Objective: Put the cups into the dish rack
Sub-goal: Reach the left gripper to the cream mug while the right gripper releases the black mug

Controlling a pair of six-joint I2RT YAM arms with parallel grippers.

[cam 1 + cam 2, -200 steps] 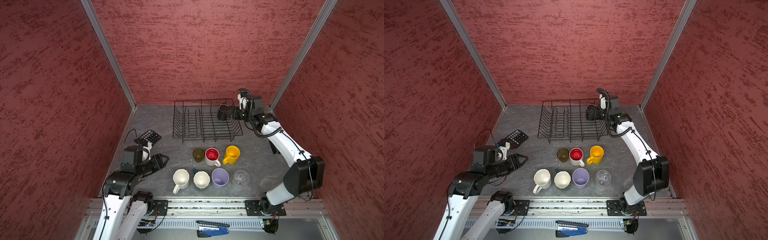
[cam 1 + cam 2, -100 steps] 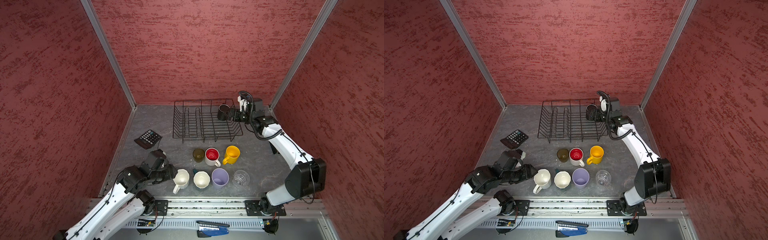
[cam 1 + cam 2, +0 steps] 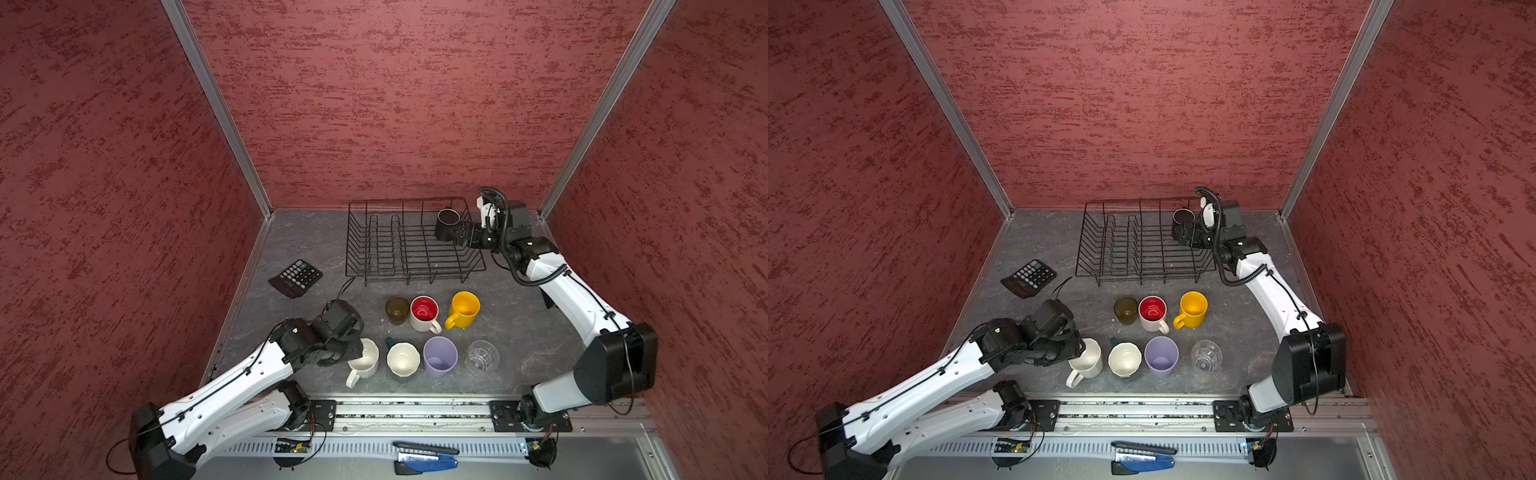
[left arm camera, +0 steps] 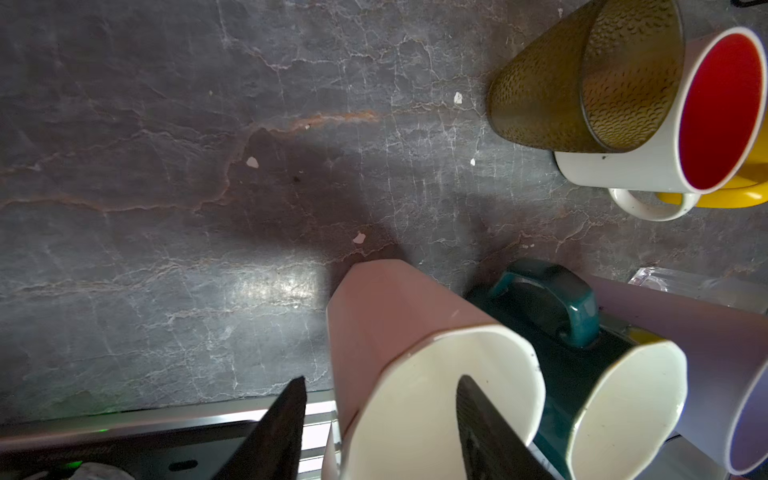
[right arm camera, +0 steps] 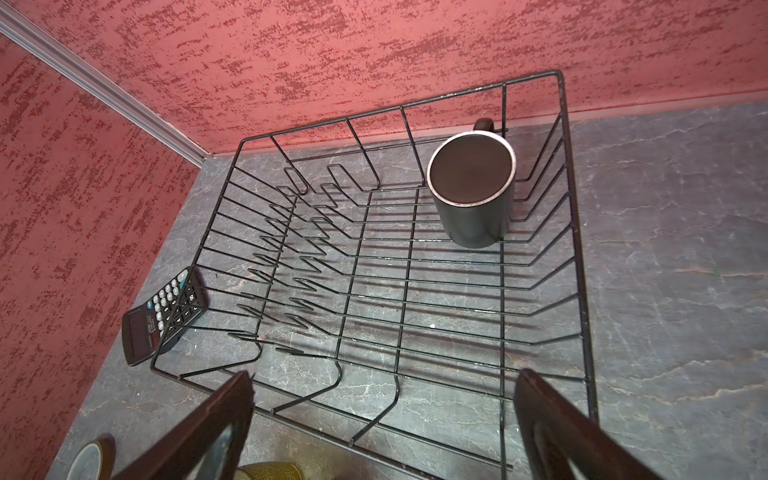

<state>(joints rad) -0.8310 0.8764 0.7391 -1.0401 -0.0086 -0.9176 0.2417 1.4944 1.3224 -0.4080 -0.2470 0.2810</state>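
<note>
Reach to white mug (image 3: 365, 358) is just completed; black mug (image 3: 446, 224) is left racked at 1 o'clock.
Left gripper (image 4: 382, 379), half-open, is placed astride its wall, unclamped; right gripper (image 5: 384, 374) is held wide, empty, over dish rack (image 3: 407, 245).

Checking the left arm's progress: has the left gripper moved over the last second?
Yes. The left gripper has moved away from the calculator and up to the white mug, its jaws now straddling that mug's wall.

robot lab test cell: red textured panel walls (image 3: 374, 104) joined by aluminium posts (image 3: 216, 108), grey stone-look tabletop (image 3: 299, 232), white robot arms (image 3: 232, 386) bolted to a metal rail (image 3: 415, 415) at 6 o'clock, bare circuit board (image 3: 291, 447) below it, dish rack (image 3: 411, 249) staged at 12 o'clock.
</note>
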